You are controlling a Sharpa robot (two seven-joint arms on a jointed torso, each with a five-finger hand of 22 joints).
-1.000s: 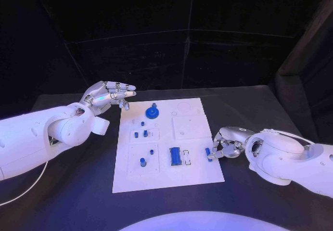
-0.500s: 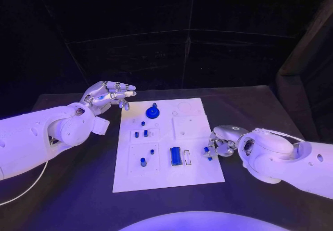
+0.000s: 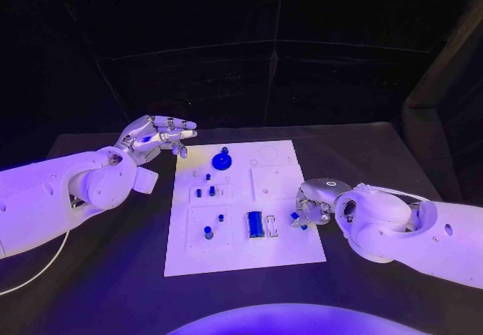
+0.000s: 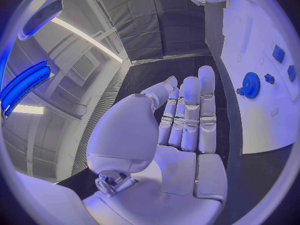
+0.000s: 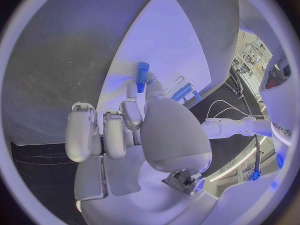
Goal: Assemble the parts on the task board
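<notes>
Task board (image 3: 241, 241), flat white plate, mid-table, small blue parts on it.
My right hand (image 3: 314, 206) pinches a short blue peg (image 5: 142, 74) over the board's right edge, shifted inward since before; my left hand (image 3: 156, 135) hovers open, fingers apart, beside the blue gear (image 3: 221, 162).

You see a matt white task board (image 3: 241, 241) lying on the dull black table (image 3: 382, 153). The blue gear (image 4: 251, 84) looks like smooth plastic. Both hands, left hand (image 3: 156, 136) and right hand (image 3: 314, 204), show glossy silvery metal with smooth white shells.
</notes>
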